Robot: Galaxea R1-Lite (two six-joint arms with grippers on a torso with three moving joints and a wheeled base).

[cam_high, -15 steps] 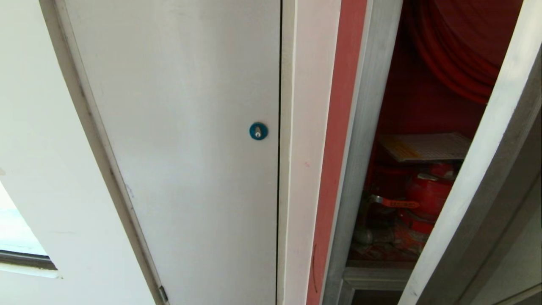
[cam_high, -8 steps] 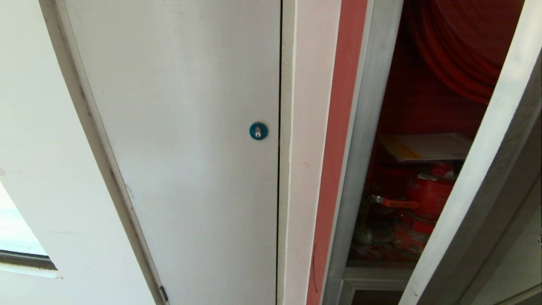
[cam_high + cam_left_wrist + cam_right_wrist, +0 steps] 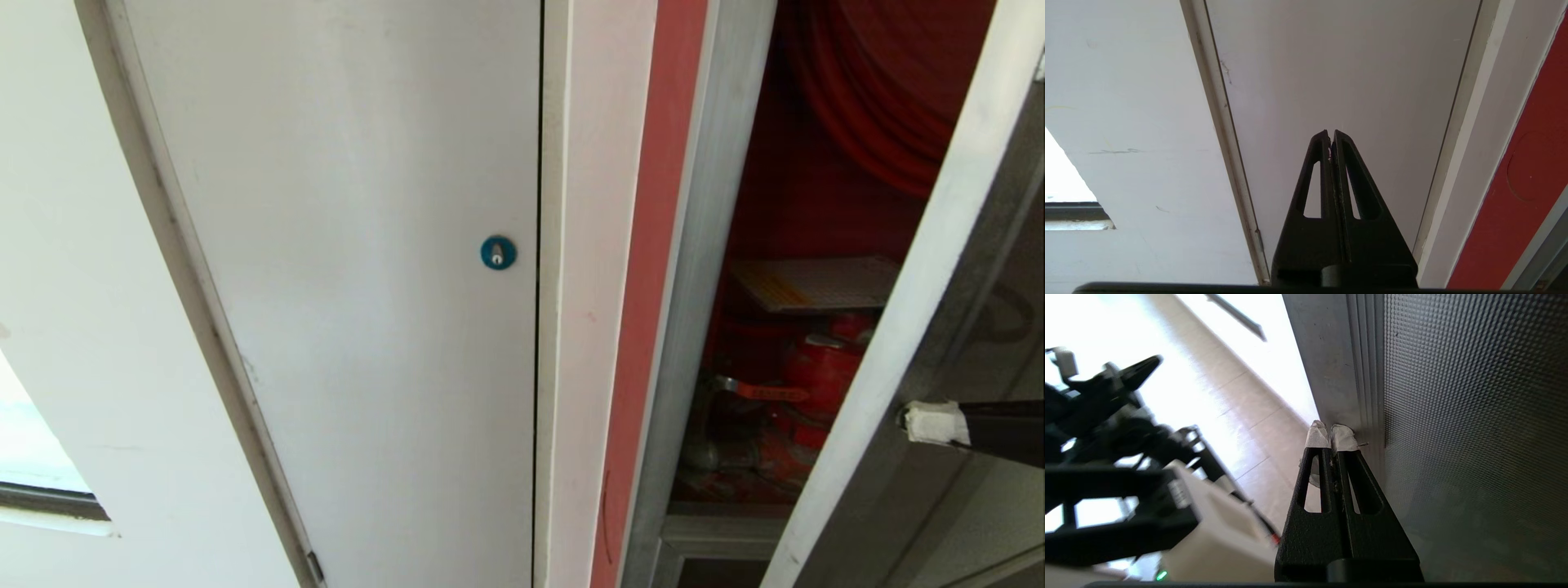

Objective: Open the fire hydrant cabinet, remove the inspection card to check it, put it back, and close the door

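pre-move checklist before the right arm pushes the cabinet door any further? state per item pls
1. Right gripper shut, nothing held: ok; both views show the taped tips together.
2. Tips on the door frame: ok, they sit at the aluminium edge beside the patterned glass; actual contact cannot tell.
3. Inspection card inside the fire hydrant cabinet: ok, lying flat above the red valve.
4. Door closed: not ok, a gap is open and the red interior shows.
5. Gap free of obstructions: ok as far as the head view shows.
6. Left gripper out of the way: ok, shut, facing the grey-white panel door.
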